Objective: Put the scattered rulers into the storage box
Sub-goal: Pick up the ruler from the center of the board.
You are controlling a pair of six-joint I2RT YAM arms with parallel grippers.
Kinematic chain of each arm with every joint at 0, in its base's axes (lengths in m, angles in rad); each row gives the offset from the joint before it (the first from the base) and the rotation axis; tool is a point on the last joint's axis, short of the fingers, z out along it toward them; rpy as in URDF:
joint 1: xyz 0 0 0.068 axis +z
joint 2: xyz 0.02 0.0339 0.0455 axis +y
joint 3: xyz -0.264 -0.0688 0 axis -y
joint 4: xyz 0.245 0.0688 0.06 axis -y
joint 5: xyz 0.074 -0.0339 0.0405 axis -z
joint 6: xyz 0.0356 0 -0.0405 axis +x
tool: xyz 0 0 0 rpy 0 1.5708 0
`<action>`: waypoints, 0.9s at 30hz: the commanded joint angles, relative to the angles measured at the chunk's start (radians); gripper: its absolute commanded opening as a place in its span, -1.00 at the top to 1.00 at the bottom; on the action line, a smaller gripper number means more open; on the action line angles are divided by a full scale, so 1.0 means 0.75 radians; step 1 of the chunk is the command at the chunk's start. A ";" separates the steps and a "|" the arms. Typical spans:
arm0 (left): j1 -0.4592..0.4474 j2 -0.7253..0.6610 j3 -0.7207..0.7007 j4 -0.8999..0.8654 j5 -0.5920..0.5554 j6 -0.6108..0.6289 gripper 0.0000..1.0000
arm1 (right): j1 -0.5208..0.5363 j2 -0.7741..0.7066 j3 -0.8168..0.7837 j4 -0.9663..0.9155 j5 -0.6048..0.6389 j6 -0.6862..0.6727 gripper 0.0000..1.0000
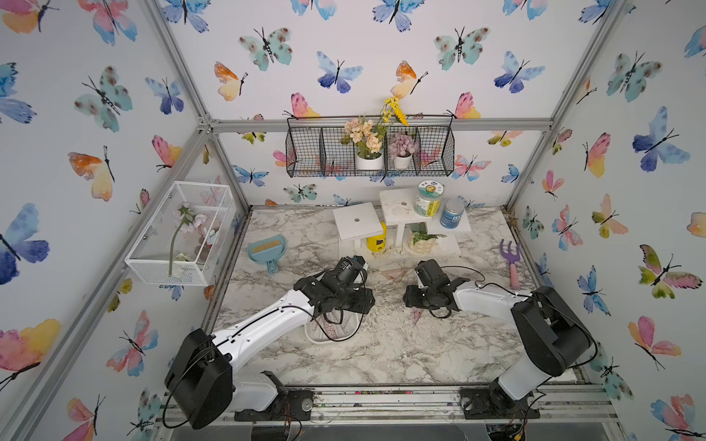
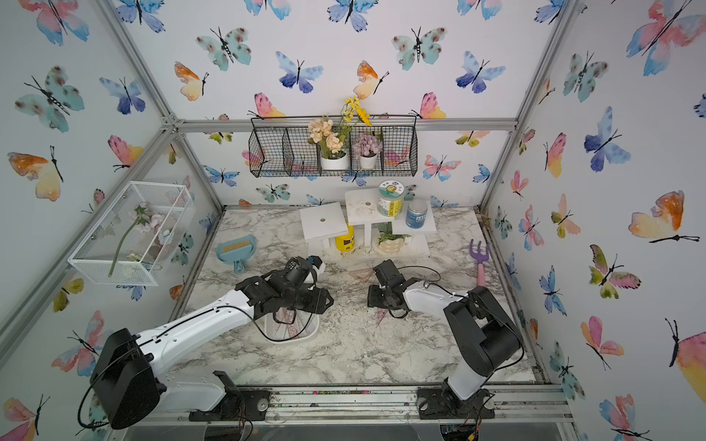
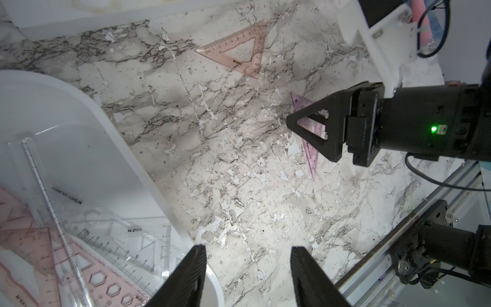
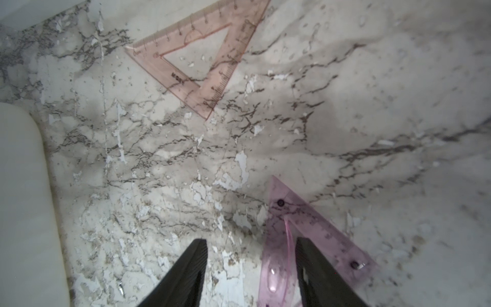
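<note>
You had left gripper (image 3: 248,249) released and empty, hanging over marble table (image 3: 212,159) just beside storage box (image 3: 119,143). Box held several rulers (image 3: 79,239), clear and pink, overlapping. Your right gripper (image 4: 250,240) was spread too, grasping nothing, low over purple set square (image 4: 273,234) lying flat on table. Pink set square (image 4: 180,77) lay apart, outside box.
</note>
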 commanded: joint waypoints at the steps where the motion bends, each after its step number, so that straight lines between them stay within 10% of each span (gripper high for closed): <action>1: -0.003 -0.009 0.014 0.010 -0.017 -0.021 -0.13 | -0.003 -0.062 0.024 -0.067 -0.027 -0.010 -0.18; 13: -0.084 0.128 0.028 0.159 0.000 -0.143 -0.16 | -0.028 -0.240 0.021 -0.245 0.219 -0.014 -0.32; 27: -0.118 0.188 0.044 0.199 0.010 -0.166 -0.14 | -0.128 -0.028 0.096 -0.123 0.066 -0.103 -0.31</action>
